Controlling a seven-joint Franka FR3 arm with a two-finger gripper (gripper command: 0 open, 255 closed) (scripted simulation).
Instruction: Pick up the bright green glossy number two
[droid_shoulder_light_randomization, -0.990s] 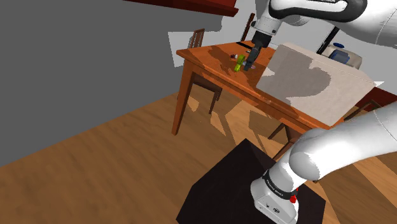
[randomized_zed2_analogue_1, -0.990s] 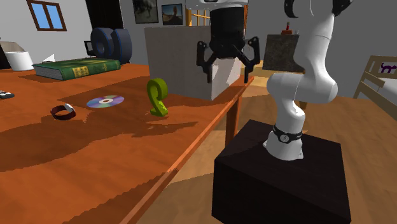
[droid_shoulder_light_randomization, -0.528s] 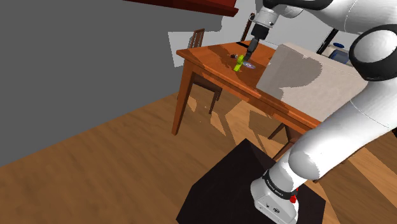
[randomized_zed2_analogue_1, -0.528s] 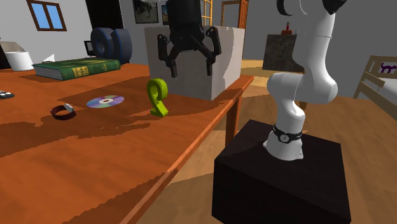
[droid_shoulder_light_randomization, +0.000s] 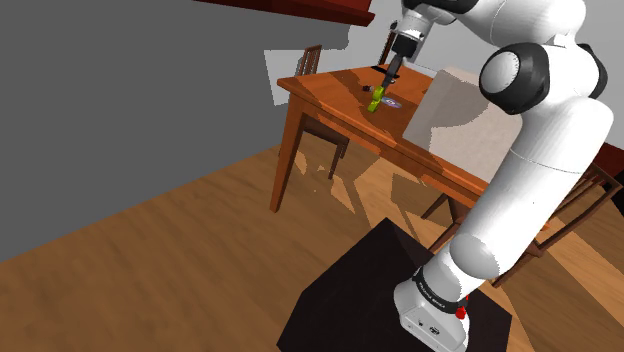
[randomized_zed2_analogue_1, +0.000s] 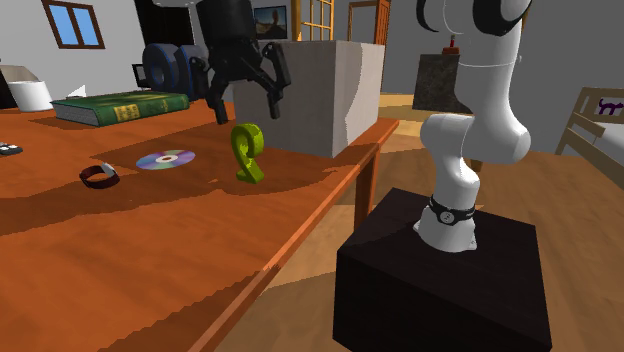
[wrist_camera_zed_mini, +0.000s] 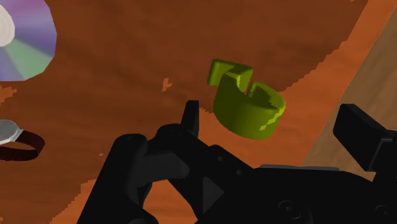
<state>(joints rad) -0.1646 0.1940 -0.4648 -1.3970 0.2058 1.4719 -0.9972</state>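
Gripper: we see the black gripper (randomized_zed2_analogue_1: 245, 98) hanging over the table with its fingers spread wide apart and nothing between them; it also shows at the end of the arm in the shoulder view (droid_shoulder_light_randomization: 389, 74).
Number two: we find the glossy yellow-green number two (randomized_zed2_analogue_1: 248, 152) standing upright on the table, close to the edge that faces the stand.
Gripper and two: in the second exterior view the fingertips sit just above the two's top, one to each side, without touching it; in the wrist view the two (wrist_camera_zed_mini: 245, 102) lies beyond the fingers, in the gap between them.
Table: we see a reddish-brown wooden table (randomized_zed2_analogue_1: 150, 270).
Disc: a shiny disc (randomized_zed2_analogue_1: 166, 159) lies flat near the two, on its left in the second exterior view.
Band: a dark red band (randomized_zed2_analogue_1: 98, 176) lies further left of the disc.
Book: a green book (randomized_zed2_analogue_1: 120, 106) lies flat behind them.
Box: a pale box (randomized_zed2_analogue_1: 325, 90) stands just behind and to the right of the two.
Stand: the arm's black stand (randomized_zed2_analogue_1: 450, 290) sits on the wood floor beside the table.
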